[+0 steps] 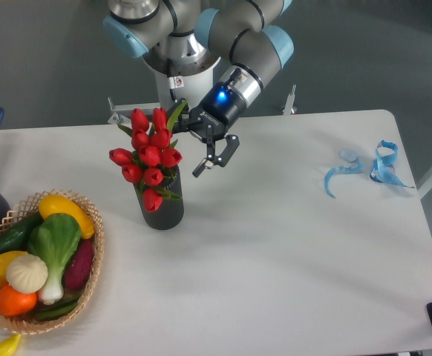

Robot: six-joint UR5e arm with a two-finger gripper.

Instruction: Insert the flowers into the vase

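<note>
Now the flowers (pixel 150 157) stand in the vase (pixel 162 210); the gripper (pixel 210 153), apparently spread, hangs just beside them.

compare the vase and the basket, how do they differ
The vase is matte black and stands as an upright cylinder; the basket is tan wicker, low and wide. The vase holds the flowers; the basket holds toy vegetables. Both sit on the table, left of the open gripper.
</note>
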